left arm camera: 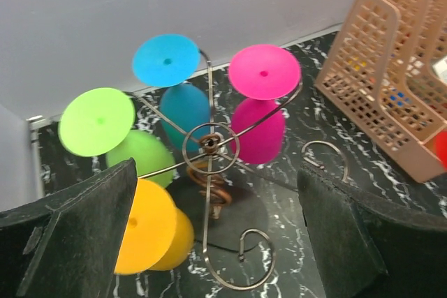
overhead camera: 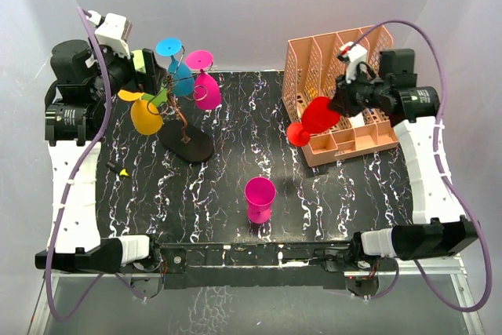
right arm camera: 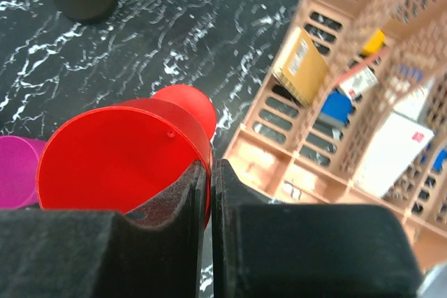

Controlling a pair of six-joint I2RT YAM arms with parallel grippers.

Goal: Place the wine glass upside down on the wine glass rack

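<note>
On the black bench (overhead camera: pixel 235 115) the peach organizer (overhead camera: pixel 302 60) stood at R, the wine glass rack (overhead camera: pixel 188 147) at far L, w/ the left pincer (left arm camera: pixel 216 172) spread wide above it, while the right pincer (right arm camera: pixel 210 172) pinched the rim of the red wine glass (overhead camera: pixel 318 115), held tilted at the organizer's front.

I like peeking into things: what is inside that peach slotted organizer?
The organizer holds a tan packet, a blue item, a yellow piece and a white box in its slots. What lies deeper is hidden by the lattice walls.
</note>
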